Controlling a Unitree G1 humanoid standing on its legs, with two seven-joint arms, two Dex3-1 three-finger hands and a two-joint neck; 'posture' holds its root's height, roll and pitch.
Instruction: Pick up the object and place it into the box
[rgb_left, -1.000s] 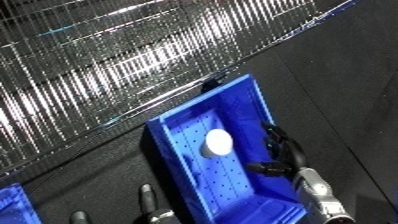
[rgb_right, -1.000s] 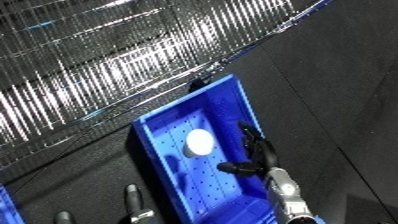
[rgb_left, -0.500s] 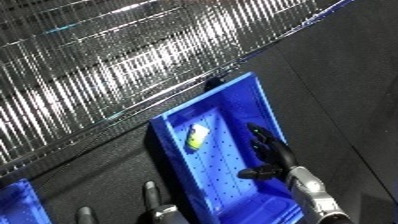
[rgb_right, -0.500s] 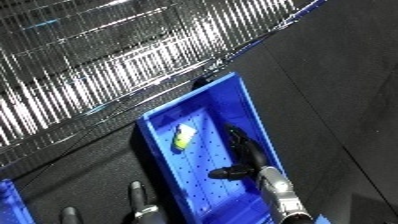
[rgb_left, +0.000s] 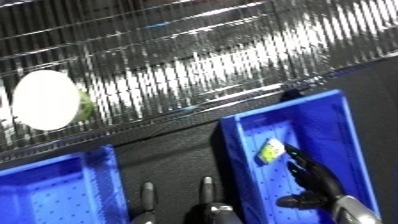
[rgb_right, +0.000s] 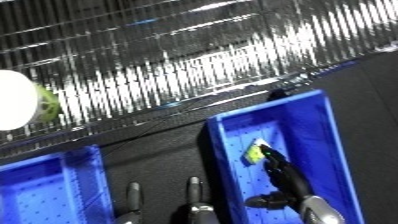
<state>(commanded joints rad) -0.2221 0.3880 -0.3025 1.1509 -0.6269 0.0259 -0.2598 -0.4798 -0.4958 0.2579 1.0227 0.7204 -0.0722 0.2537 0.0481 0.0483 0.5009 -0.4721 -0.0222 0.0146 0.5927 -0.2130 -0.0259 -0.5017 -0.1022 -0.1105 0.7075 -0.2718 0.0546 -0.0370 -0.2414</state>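
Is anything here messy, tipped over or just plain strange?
Nothing looks spilled or broken. The small yellow-and-white object lies tilted inside the blue bin, right at the right hand's fingertips. A round white object sits apart on the wire rack.

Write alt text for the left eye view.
The robot's right hand, fingers straight, reaches into a blue bin beside a small yellow-and-white object. To the left is a second blue bin, below a wire rack.
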